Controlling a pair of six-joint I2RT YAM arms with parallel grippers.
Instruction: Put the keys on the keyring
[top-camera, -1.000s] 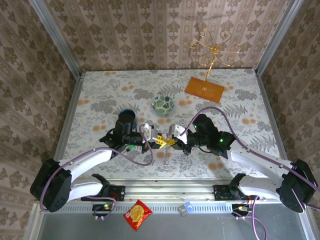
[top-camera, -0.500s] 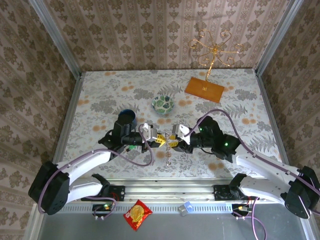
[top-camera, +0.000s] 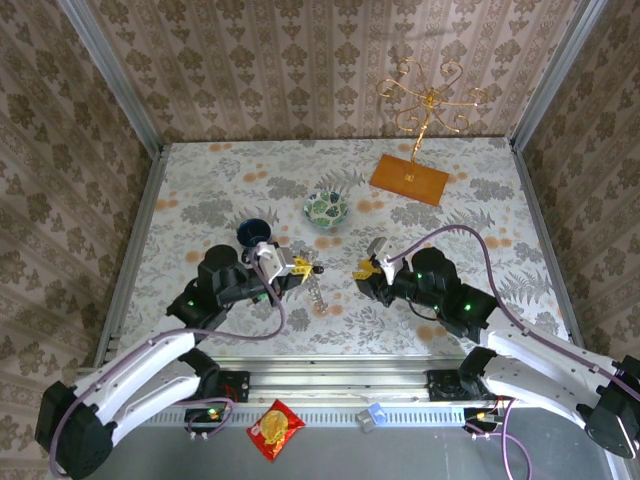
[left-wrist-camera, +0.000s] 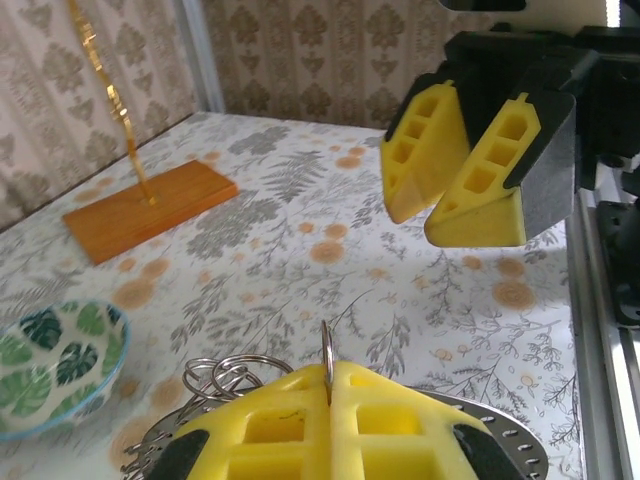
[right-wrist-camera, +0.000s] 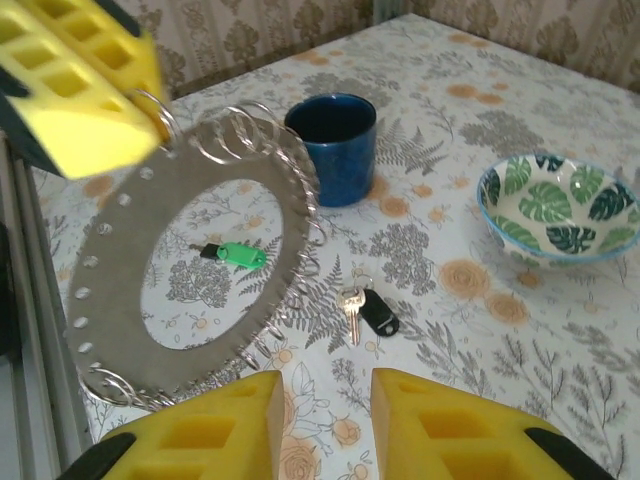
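Note:
The keyring (right-wrist-camera: 120, 300), a wide flat grey ring with small wire loops along its rim, hangs tilted above the table. My left gripper (left-wrist-camera: 330, 375) is shut on one of those loops; its fingers (right-wrist-camera: 85, 95) show at the top left of the right wrist view. From above the keyring (top-camera: 317, 291) is edge-on beside the left gripper (top-camera: 290, 266). A green-headed key (right-wrist-camera: 235, 255) lies on the table, seen through the ring's hole. A black-headed key (right-wrist-camera: 372, 310) lies just right of the ring. My right gripper (right-wrist-camera: 327, 388) is open and empty, a short way back from both keys.
A blue mug (right-wrist-camera: 335, 145) stands behind the keyring, and a green-patterned bowl (right-wrist-camera: 560, 205) sits further right. A gold stand on an orange base (top-camera: 410, 180) is at the back right. A snack packet (top-camera: 275, 428) lies below the table's front rail.
The two grippers, close together a second ago, have drawn apart. The right one opened and moved right; the left one moved back left with the keyring.

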